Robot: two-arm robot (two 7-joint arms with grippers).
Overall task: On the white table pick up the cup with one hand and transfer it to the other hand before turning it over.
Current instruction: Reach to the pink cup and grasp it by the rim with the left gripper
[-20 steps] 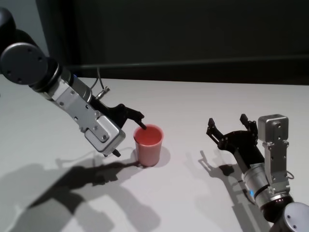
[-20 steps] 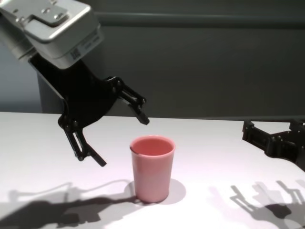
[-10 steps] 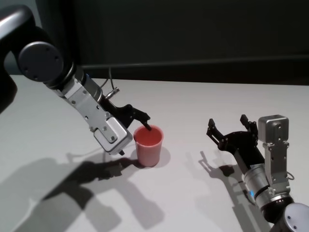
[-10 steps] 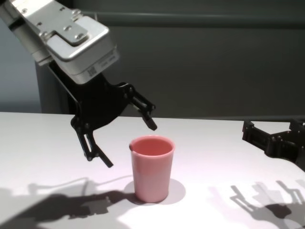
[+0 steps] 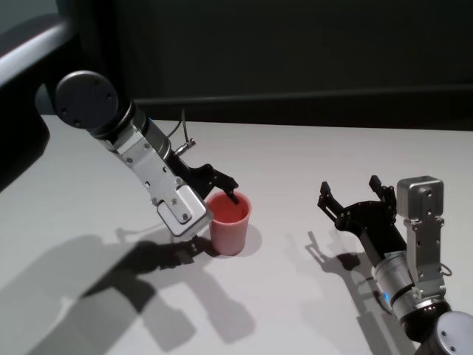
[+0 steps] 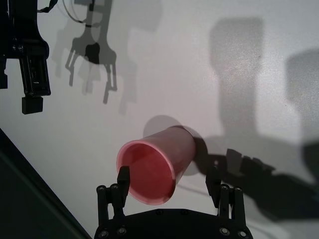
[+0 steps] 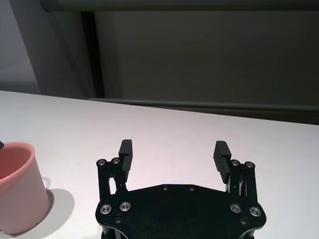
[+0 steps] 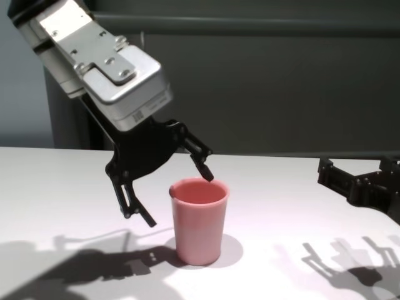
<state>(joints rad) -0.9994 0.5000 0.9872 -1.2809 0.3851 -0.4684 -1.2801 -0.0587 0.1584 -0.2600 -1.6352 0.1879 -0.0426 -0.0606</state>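
Observation:
The salmon-pink cup [image 5: 230,224] stands upright, mouth up, on the white table [image 5: 295,159]. My left gripper [image 5: 214,220] reaches down at a slant from the left and is open. One fingertip [image 8: 207,174] is at the cup's [image 8: 200,224] far rim and the other hangs low beside its near left side. In the left wrist view the cup [image 6: 155,162] lies between the spread fingers of the left gripper [image 6: 167,174]. My right gripper [image 5: 349,186] waits open to the right of the cup, well above the table, holding nothing.
A dark wall [image 5: 295,52] runs behind the table's far edge. Arm shadows fall on the tabletop to the cup's near left. In the right wrist view the cup [image 7: 16,189] is off to one side of the open right gripper [image 7: 173,145].
My left gripper has come down and to the right, from just beside the cup to straddling its rim. The cup and the right arm have not moved.

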